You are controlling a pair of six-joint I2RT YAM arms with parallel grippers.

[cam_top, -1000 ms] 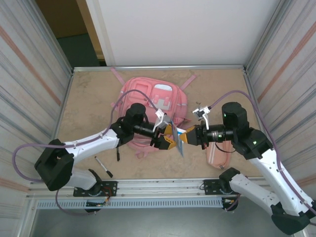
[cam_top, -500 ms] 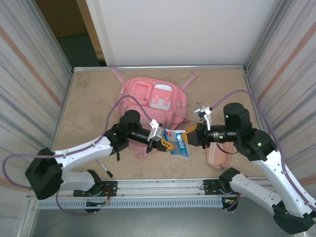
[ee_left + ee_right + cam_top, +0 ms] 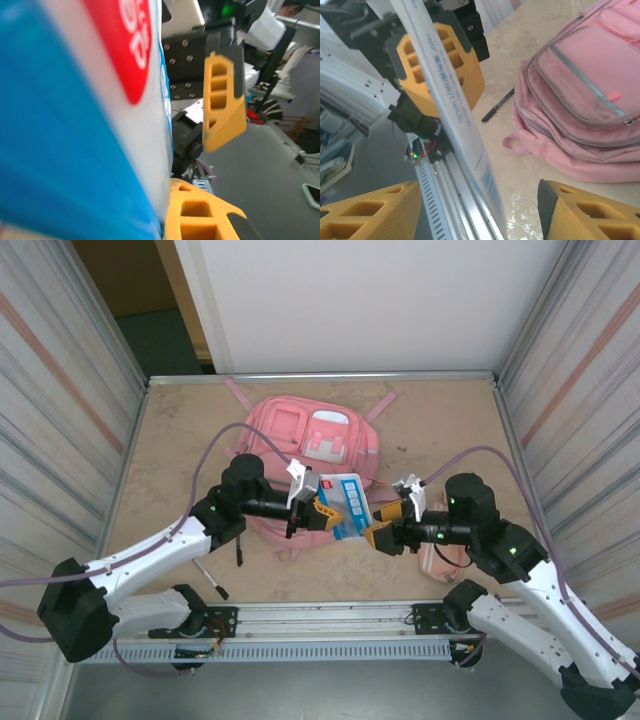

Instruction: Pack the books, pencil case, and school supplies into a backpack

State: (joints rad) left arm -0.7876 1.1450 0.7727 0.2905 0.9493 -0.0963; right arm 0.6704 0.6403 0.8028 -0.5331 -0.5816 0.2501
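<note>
The left hand [image 3: 322, 516] is clamped on the blue-and-white packet [image 3: 348, 503] and holds it up in the air, over the near edge of the pink backpack [image 3: 310, 445]. The right hand [image 3: 384, 525] sits just beside the packet's other side with its jaws wide. In the right wrist view the packet [image 3: 451, 105] runs edge-on between that hand's two orange fingers [image 3: 367, 210] without touching either, so only the left hand carries it.

The packing looks to be at an early or middle stage. The packet is lifted but not yet in the bag. The pale-pink pencil case [image 3: 438, 558] lies on the counter [image 3: 180, 440], partly under the right arm and near the backpack's right side. A black pen [image 3: 212, 580] lies on the counter near the left arm's base, and the right wrist view has a black pen [image 3: 498, 104] lying just beside the bag's lower corner.

The backpack [image 3: 580, 90] lies flat, front pockets up, straps toward the far wall. The zips that can be seen look closed, and what already sits inside cannot be told. The packet, the pencil case and at least one pen are left to go in, and the bag likely needs an opening made first.
</note>
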